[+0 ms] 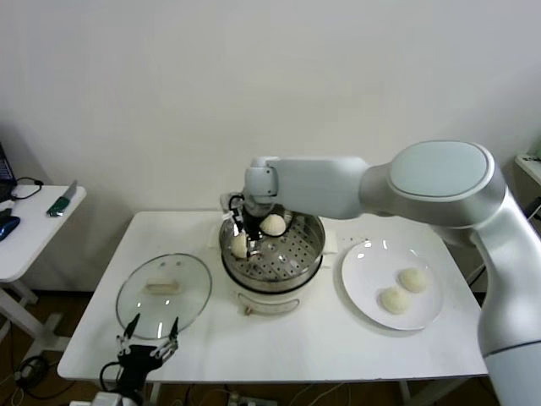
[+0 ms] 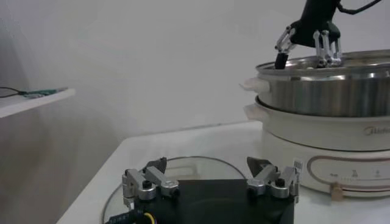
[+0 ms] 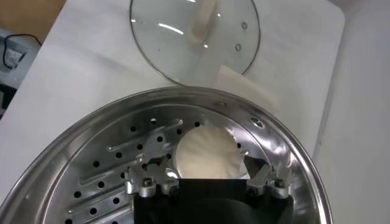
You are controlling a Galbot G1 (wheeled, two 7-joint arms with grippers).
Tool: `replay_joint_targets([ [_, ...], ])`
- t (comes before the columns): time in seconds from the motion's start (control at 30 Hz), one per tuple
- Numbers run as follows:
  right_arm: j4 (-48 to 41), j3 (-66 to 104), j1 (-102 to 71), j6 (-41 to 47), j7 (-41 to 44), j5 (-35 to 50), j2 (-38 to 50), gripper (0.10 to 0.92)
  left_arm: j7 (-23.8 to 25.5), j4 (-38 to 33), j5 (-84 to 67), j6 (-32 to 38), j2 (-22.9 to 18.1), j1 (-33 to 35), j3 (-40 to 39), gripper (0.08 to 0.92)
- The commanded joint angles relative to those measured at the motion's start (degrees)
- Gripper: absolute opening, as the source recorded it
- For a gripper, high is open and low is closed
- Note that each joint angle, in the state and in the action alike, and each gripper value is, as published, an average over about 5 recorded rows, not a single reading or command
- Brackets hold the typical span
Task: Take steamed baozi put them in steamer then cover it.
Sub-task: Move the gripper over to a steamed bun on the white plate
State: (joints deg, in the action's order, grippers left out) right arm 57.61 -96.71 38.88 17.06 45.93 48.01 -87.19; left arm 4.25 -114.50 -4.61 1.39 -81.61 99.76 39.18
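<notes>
1. The steamer [image 1: 275,254] stands mid-table on its white pot base, with the flat white plate [image 1: 372,292] just beside it on the robot's right.
2. The right gripper [image 1: 245,238] reaches down into the steel basket at its left inner wall; in the right wrist view its fingers [image 3: 146,182] are spread apart on either side of a bun [image 3: 207,155] that rests on the perforated floor, so the jaws are released.
3. A second bun [image 1: 273,224] lies at the far side of the basket.
4. Two more steamed baozi [image 1: 404,290] sit close together on the plate.
5. The cover [image 1: 163,292] lies flat on the table to the steamer's left, handle upward.
6. The left gripper [image 1: 148,348] is held nearly level at the table's near edge, well above the tabletop, jaws wide apart and holding nothing.
</notes>
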Motion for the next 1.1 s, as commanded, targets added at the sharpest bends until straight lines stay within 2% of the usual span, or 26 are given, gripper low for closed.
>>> replay_joint_targets([
  [0.03, 8.71, -1.31, 8.57, -1.19, 2.06, 0.37, 8.64, 0.823, 0.03, -0.65, -0.01, -0.12, -0.06, 0.16, 0.11, 0.823],
  [0.3, 25.75, -8.9, 21.44, -2.54, 4.43, 2.42, 29.24, 0.823, 0.04, -1.28, 0.0, -0.32, -0.22, 0.11, 0.19, 0.823],
  [0.53, 32.8, -19.07, 27.42, -6.15, 8.51, -5.58, 44.8, 0.823, 0.04, -0.96, 0.04, -0.23, -0.12, -0.37, -0.34, 0.823],
  [0.83, 30.76, -17.03, 16.05, -6.77, 7.67, -18.06, 55.82, 0.823, 0.03, -0.55, 0.43, -0.19, -0.74, -0.7, -0.64, 0.823],
  [1.1, 22.46, -5.55, 0.8, -6.61, 6.81, -23.97, 56.2, 0.823, 0.04, -1.04, 1.43, -0.08, -2.01, 0.14, -0.8, 0.823],
])
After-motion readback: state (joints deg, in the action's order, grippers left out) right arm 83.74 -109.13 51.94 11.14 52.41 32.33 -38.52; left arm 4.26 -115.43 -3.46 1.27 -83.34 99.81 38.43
